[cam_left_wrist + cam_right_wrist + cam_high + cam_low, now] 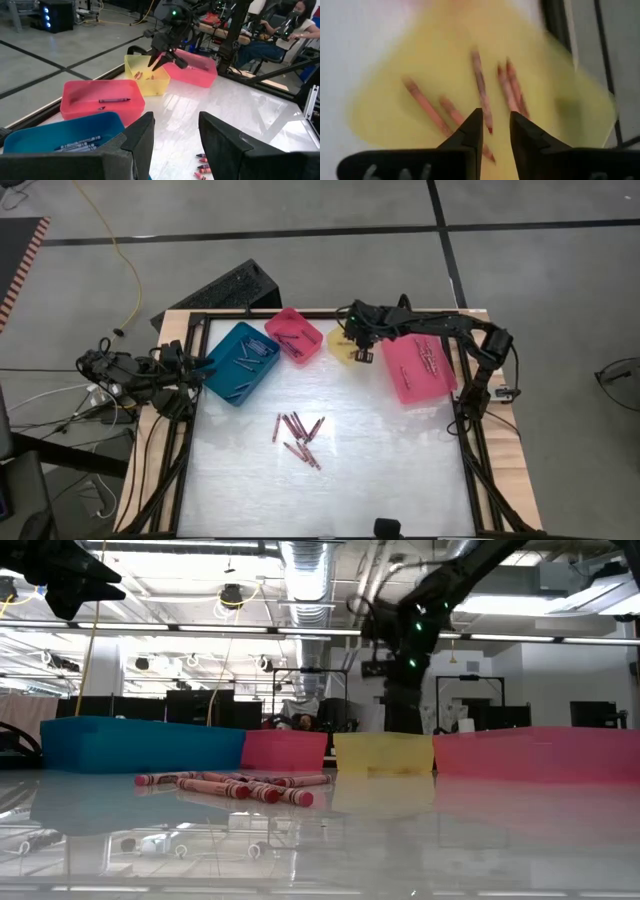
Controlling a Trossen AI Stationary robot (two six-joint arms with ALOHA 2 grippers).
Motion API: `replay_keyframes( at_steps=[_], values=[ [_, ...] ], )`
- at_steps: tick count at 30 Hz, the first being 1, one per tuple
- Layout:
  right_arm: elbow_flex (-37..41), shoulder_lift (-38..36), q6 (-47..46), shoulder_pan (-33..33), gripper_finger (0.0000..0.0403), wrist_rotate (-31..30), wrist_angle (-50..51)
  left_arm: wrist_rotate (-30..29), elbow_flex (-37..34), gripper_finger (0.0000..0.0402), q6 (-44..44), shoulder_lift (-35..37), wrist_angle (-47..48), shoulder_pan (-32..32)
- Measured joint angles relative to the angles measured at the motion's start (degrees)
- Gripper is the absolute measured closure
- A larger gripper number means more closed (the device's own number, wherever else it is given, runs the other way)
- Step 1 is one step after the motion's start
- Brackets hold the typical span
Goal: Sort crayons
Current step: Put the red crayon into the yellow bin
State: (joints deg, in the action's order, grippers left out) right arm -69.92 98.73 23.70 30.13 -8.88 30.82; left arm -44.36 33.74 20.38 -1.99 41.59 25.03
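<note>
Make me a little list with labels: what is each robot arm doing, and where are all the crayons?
right tool: open, over the yellow bin
left tool: open, waiting by the teal bin
yellow bin: several red crayons inside
loose crayons: a red pile mid-table
small pink bin: dark crayons
big pink bin: reddish crayons

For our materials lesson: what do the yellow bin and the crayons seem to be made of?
Yellow bin: likely plastic, smooth and slightly translucent, with thin moulded walls. Crayons: probably wax sticks in matte paper wrappers with dark end bands; the wax itself can't be confirmed.
</note>
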Motion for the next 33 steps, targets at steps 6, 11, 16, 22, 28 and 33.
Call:
replay_keyframes(
  at_steps=[6,11,16,22,28,33],
  values=[
    [-6.9,-0.1,-1.3,-7.1,0.0311,1.8,0.0,0.0,0.0,0.0256,0.0,0.0,0.0,0.0],
    [-11.6,-0.1,1.1,-15.8,0.0311,2.9,-0.2,0.0,0.0,0.0256,0.4,0.0,0.0,0.0],
    [-12.1,-0.1,2.7,-23.8,0.0311,2.9,0.1,0.0,0.0,0.0256,0.4,0.0,0.0,0.0],
    [-12.1,-0.1,1.7,-30.1,0.0310,2.8,-1.6,0.0,0.0,0.0256,0.3,0.0,0.1,0.0],
    [-12.3,1.3,-1.3,-32.8,0.0310,2.7,-8.7,0.0,0.0,0.0256,0.4,0.0,0.1,0.0],
    [-12.2,3.9,-0.8,-33.8,0.0310,2.0,-7.4,0.3,0.0,0.0256,0.4,0.0,0.1,0.0]
  ],
)
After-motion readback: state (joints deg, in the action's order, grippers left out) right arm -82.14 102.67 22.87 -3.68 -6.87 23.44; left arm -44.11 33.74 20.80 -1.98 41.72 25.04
